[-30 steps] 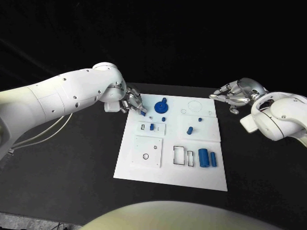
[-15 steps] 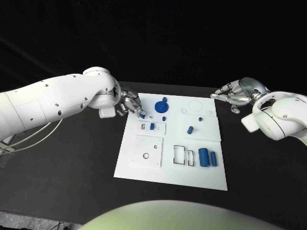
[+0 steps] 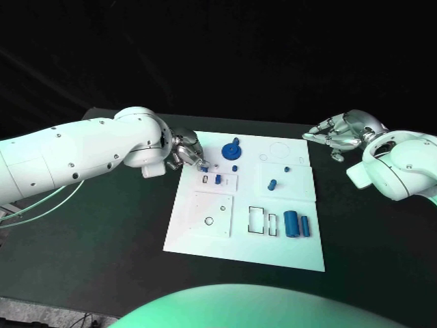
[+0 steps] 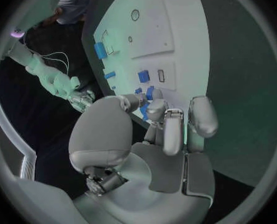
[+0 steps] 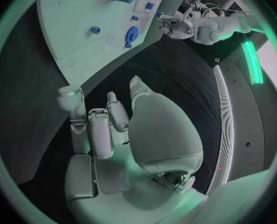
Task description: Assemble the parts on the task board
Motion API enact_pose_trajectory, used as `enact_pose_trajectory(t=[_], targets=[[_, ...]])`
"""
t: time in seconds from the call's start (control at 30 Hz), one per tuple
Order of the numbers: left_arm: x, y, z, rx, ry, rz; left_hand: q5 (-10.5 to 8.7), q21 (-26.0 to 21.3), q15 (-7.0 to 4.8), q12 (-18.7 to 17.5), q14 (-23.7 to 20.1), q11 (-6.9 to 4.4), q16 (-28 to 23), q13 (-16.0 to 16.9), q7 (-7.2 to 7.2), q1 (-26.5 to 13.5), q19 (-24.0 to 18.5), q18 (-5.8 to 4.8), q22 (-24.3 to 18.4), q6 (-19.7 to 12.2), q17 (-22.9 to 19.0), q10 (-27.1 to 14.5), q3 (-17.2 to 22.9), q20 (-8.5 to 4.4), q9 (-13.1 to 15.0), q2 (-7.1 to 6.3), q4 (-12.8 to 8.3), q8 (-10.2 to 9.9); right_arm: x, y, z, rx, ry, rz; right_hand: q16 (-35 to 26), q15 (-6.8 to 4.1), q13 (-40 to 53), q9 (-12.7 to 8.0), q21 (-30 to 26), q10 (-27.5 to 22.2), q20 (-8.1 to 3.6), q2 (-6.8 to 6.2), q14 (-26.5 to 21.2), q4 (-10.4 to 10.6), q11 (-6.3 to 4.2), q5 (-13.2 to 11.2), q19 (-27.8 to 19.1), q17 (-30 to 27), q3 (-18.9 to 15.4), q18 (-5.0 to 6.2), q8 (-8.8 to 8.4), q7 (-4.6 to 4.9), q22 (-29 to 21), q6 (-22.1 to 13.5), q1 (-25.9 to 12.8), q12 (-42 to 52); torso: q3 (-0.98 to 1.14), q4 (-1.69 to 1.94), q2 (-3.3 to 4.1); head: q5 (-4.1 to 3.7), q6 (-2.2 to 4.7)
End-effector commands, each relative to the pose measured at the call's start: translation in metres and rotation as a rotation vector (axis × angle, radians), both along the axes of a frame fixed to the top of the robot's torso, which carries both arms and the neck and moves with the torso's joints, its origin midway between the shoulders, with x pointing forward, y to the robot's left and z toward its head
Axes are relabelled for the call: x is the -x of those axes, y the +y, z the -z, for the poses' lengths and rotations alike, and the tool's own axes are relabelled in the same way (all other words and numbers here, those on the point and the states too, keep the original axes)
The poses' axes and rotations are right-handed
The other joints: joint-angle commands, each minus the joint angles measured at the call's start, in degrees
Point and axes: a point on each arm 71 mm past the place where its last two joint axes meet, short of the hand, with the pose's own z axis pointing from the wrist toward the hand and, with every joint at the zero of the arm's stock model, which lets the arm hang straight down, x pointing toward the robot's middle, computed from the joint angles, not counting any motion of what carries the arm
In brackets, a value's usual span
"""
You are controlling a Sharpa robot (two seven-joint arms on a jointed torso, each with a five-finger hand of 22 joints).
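Black tabletop fills the head view, with the white task board lying in the centre of the frame. At the left, the left hand sits over the board's upper left corner, fingers drawn together with a small blue part at their tips; whether it is actually pinched I cannot tell. Just right of that hand, a round blue gear stands near the board's top edge, with a small blue peg below it and a small blue block in a framed recess. Further right a short blue cylinder lies mid-board, and lower right two blue cylinders lie side by side. At the far right, the right hand hovers off the board's upper right corner, fingers apart, holding nothing.
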Motion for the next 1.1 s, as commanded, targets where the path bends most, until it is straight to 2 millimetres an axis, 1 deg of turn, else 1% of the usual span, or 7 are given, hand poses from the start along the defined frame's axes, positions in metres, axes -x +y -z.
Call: enact_pose_trajectory(t=[0.03, 0.23, 0.4, 0.57, 0.63, 0.9, 1.1], targets=[[0.001, -0.001, 0.0, -0.029, -0.046, -0.006, 0.24, 0.4, -0.46, 0.2, 4.7, 0.06, 0.3, 0.1, 0.07, -0.1, 0.2, -0.48, 0.1, 0.2, 10.8, 0.5, 11.8, -0.02, -0.1, -0.41, -11.3, 0.4, 0.0, 0.0, -0.001, 0.017, -0.023, -0.014, -0.2, 0.2, -0.1, 0.1, -0.2, -0.3, 0.05, 0.09, 1.6, -0.1, 0.0, 0.1, -0.3, -0.1, -0.3, 0.73, 0.25, 0.02, -0.1, -0.6, -0.1, -0.2, 0.0, -0.07, 0.01, 0.14, 0.08], [0.005, -0.005, 0.002, -0.066, -0.043, 0.029, 0.34, 0.4, -0.47, 0.3, 4.7, 0.05, 0.3, 0.2, 0.06, -0.1, 0.3, -0.5, 0.2, 0.2, 10.8, 0.6, 11.8, -0.03, -0.1, -0.43, -11.3, 0.4, 0.001, 0.001, 0.0, 0.02, -0.022, -0.017, -0.2, 0.2, -0.2, 0.1, -0.2, -0.4, 0.05, 0.09, 1.6, -0.1, 0.0, 0.1, -0.4, -0.2, -0.3, 0.74, 0.26, 0.02, -0.2, -0.6, -0.1, -0.2, 0.04, -0.12, 0.12, 0.3, -0.05], [0.007, -0.006, 0.005, -0.09, -0.027, 0.049, 0.53, 0.4, -0.49, 0.2, 4.7, 0.02, 0.3, 0.0, 0.04, -0.1, 0.3, -0.5, 0.2, 0.2, 10.8, 0.5, 11.8, -0.04, -0.1, -0.54, -11.4, 0.4, 0.001, 0.0, 0.001, 0.021, -0.021, -0.018, -0.3, 0.21, -0.2, 0.1, -0.4, -0.5, 0.05, 0.07, 1.6, 0.0, 0.0, 0.1, -0.4, -0.3, -0.4, 0.76, 0.3, 0.02, -0.3, -0.6, -0.2, -0.3, 0.06, -0.17, 0.07, 0.5, -0.15], [0.008, -0.008, 0.006, -0.096, -0.024, 0.052, 0.68, 0.5, -0.51, 0.2, 4.8, 0.0, 0.3, 0.1, 0.02, -0.1, 0.3, -0.52, 0.3, 0.3, 10.8, 0.6, 11.9, -0.06, -0.1, -0.58, -11.5, 0.4, 0.001, 0.0, 0.002, 0.02, -0.021, -0.017, -0.4, 0.21, -0.3, 0.1, -0.4, -0.5, 0.05, 0.02, 1.5, 0.0, 0.0, 0.1, -0.5, -0.3, -0.4, 0.76, 0.32, 0.02, -0.3, -0.6, -0.2, -0.3, 0.06, -0.12, 0.12, 0.46, -0.23], [0.008, -0.008, 0.007, -0.098, -0.023, 0.051, 1.16, 0.6, -0.55, 0.2, 4.8, -0.03, 0.3, 0.2, -0.01, -0.2, 0.4, -0.55, 0.5, 0.4, 10.9, 0.7, 12.0, -0.1, -0.1, -0.68, -11.6, 0.4, 0.001, 0.0, 0.002, 0.02, -0.021, -0.017, -0.4, 0.21, -0.3, 0.1, -0.4, -0.5, 0.05, 0.02, 1.5, 0.0, 0.0, 0.1, -0.5, -0.3, -0.4, 0.76, 0.32, 0.02, -0.3, -0.6, -0.2, -0.3, 0.07, -0.11, 0.12, 0.47, -0.27], [0.009, -0.009, 0.009, -0.105, -0.011, 0.057, 1.83, 0.7, -0.59, 0.3, 4.8, -0.07, 0.3, 0.3, -0.04, -0.4, 0.5, -0.57, 0.6, 0.6, 10.8, 0.9, 12.1, -0.14, -0.2, -0.83, -11.7, 0.5, 0.001, 0.0, 0.002, 0.02, -0.018, -0.017, -0.4, 0.2, -0.2, 0.1, -0.4, -0.5, 0.05, -0.01, 1.6, 0.0, 0.0, 0.1, -0.4, -0.3, -0.5, 0.75, 0.37, 0.02, -0.3, -0.6, -0.2, -0.3, 0.08, -0.11, 0.13, 0.48, -0.41], [0.01, -0.01, 0.011, -0.107, -0.006, 0.059, 1.96, 0.7, -0.6, 0.3, 4.8, -0.08, 0.3, 0.3, -0.05, -0.4, 0.5, -0.58, 0.6, 0.6, 10.9, 0.9, 12.2, -0.15, -0.2, -0.86, -11.7, 0.5, 0.001, 0.0, 0.003, 0.02, -0.016, -0.016, -0.4, 0.2, -0.2, 0.1, -0.4, -0.5, 0.05, -0.01, 1.6, 0.0, 0.0, 0.1, -0.4, -0.3, -0.5, 0.75, 0.37, 0.02, -0.3, -0.6, -0.2, -0.3, 0.05, -0.13, 0.1, 0.57, -0.58]])
